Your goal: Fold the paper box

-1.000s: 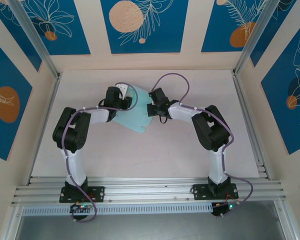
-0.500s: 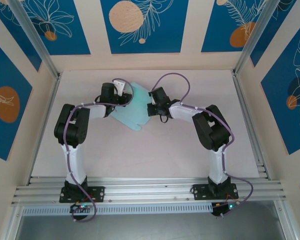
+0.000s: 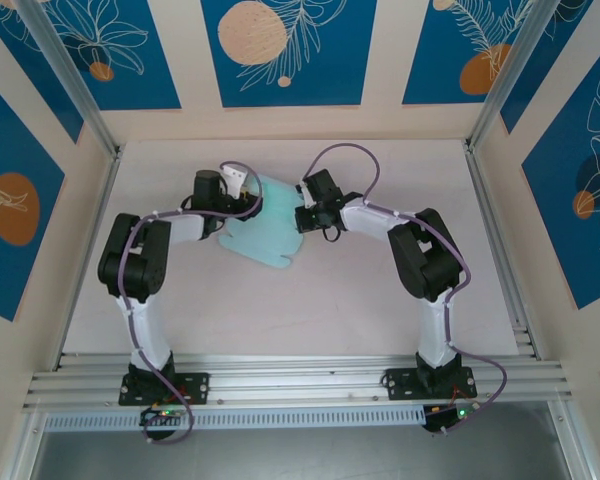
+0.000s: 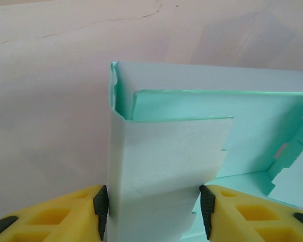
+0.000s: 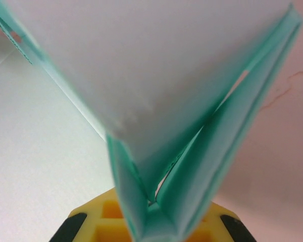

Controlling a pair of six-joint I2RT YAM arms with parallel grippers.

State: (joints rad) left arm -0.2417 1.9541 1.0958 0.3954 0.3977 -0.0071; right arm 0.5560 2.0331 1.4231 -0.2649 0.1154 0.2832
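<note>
The paper box (image 3: 265, 238) is a pale light-blue card, partly folded, lying on the far middle of the table between both grippers. My left gripper (image 3: 242, 192) is at its left edge. In the left wrist view the black pads (image 4: 100, 204) are on both sides of an upright folded panel of the paper box (image 4: 166, 151), and my left gripper (image 4: 154, 205) is part open around it. My right gripper (image 3: 301, 216) is at the box's right edge. In the right wrist view, folded layers of the paper box (image 5: 156, 65) run down into my right gripper (image 5: 152, 214), which is pinched shut on them.
The pale pink table (image 3: 310, 310) is bounded by aluminium rails on the left (image 3: 80, 270) and right (image 3: 505, 270), with a wall of blue panels behind. A purple cable (image 3: 345, 160) loops above the right wrist.
The left arm has moved only slightly and its wrist has turned. The box has shifted slightly. The right gripper has stayed almost still.
</note>
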